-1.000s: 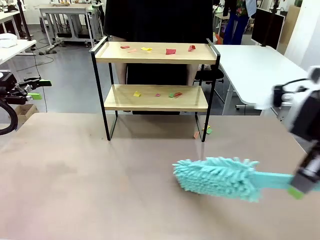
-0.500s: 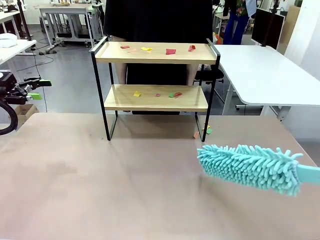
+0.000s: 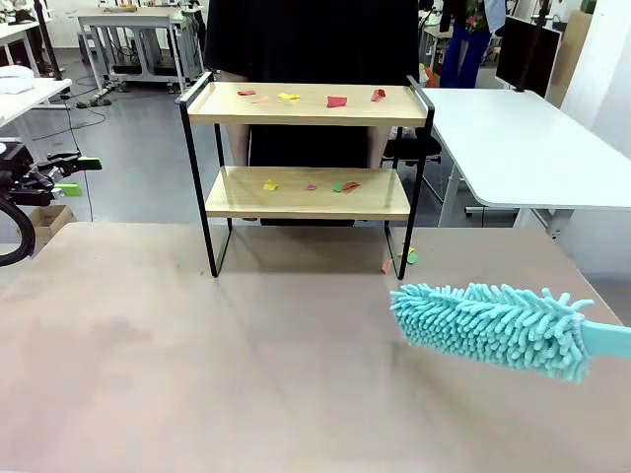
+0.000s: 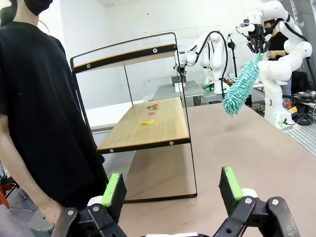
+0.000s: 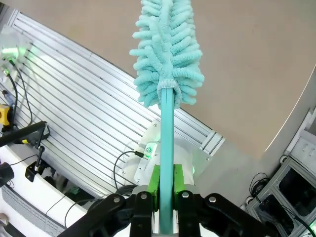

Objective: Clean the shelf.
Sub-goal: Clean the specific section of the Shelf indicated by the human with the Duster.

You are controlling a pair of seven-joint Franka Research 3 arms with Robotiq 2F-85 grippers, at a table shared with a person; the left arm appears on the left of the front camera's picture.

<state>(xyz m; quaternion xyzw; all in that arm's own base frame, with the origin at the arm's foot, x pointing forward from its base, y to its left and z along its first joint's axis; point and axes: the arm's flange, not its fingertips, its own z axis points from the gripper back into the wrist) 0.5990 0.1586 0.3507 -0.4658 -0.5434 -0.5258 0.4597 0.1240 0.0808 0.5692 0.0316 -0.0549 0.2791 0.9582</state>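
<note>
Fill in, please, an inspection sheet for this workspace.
Surface: brown table, shelf at its far edge.
Job's things: shelf upright, paper scraps on both boards; teal duster in the air at right.
Clutter: loose scraps on the table by the shelf's right leg.
Grippers: left gripper open, holding nothing; right gripper shut on the duster's handle.
Cables: black cable loop by the left arm.
Surroundings: person in black behind the shelf; white tables.

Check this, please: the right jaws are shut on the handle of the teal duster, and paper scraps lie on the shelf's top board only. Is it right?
Not quite: the front view shows paper scraps on both boards of the shelf, top and lower. The right jaws are indeed shut on the handle of the teal duster.
</note>
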